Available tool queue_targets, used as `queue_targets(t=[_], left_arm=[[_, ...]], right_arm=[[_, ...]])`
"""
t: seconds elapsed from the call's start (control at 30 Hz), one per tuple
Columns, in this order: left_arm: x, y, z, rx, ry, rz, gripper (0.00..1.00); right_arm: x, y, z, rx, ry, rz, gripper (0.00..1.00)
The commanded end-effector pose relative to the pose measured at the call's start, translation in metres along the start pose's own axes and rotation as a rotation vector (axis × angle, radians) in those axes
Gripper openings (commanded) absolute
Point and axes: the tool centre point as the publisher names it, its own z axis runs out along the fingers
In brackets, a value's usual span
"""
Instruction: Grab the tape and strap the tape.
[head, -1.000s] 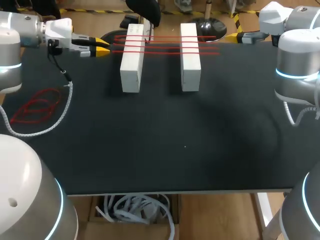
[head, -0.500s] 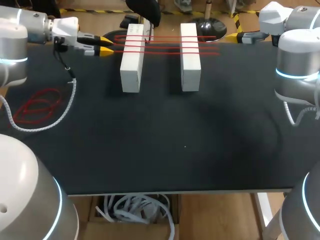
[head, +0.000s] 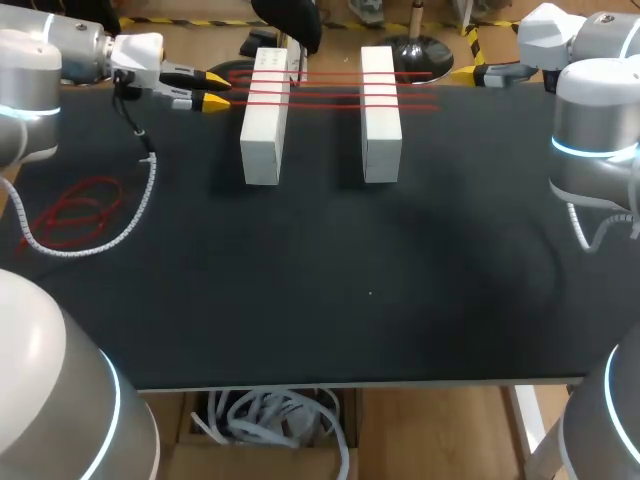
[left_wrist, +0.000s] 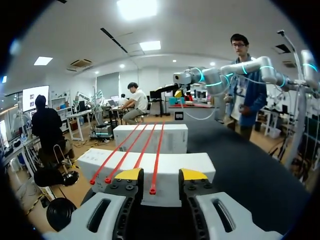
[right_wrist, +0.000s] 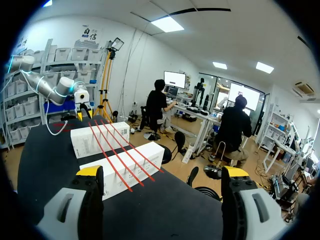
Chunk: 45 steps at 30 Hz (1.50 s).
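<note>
Near the left edge of the black table (head: 370, 290) lies a loose tangle of red tape (head: 75, 212), partly ringed by a white coiled cable (head: 140, 200) that hangs from the left arm. Farther back, two white blocks stand side by side and apart, the left block (head: 265, 130) and the right block (head: 380, 120), both reaching to the far edge. Four red tape strips (head: 330, 92) lie flat across both blocks' far ends, running from left to right. At the far left corner the left gripper (head: 215, 90) points at the strips' left ends with its jaws spread. In its wrist view, one strip's end sits in the gap between the yellow tips without either finger touching it, and the other three ends lie just beside the gripper. At the far right corner the right gripper (head: 468, 74) has its jaws spread wide, well apart from the strips' right ends.
</note>
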Motion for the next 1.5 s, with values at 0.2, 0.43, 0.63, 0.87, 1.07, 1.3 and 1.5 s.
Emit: queue_targets(t=[0.2, 0.43, 0.63, 0.87, 1.07, 1.3, 1.5], left_arm=[[-0.003, 0.010, 0.003, 0.014, 0.077, -0.011, 0.25], [-0.004, 0.015, 0.004, 0.019, 0.069, -0.017, 0.24], [-0.007, 0.019, 0.005, 0.025, 0.056, -0.014, 0.24], [-0.011, 0.023, 0.007, 0.030, 0.046, -0.012, 0.23], [-0.014, 0.028, 0.006, 0.029, 0.044, -0.012, 0.21], [-0.015, 0.031, 0.004, 0.027, 0.034, -0.014, 0.20], [-0.013, 0.033, 0.001, 0.026, 0.023, -0.020, 0.18]], right_arm=[[0.000, 0.000, 0.000, -0.001, 0.001, 0.000, 1.00], [0.000, 0.000, 0.000, -0.001, 0.001, 0.000, 1.00], [0.000, 0.000, 0.000, -0.001, 0.001, 0.000, 1.00], [0.000, 0.000, 0.000, -0.001, 0.001, 0.000, 1.00], [0.000, 0.000, 0.000, -0.001, 0.001, 0.000, 1.00], [0.000, 0.000, 0.000, -0.001, 0.001, 0.000, 1.00], [0.000, 0.000, 0.000, -0.001, 0.001, 0.000, 1.00]])
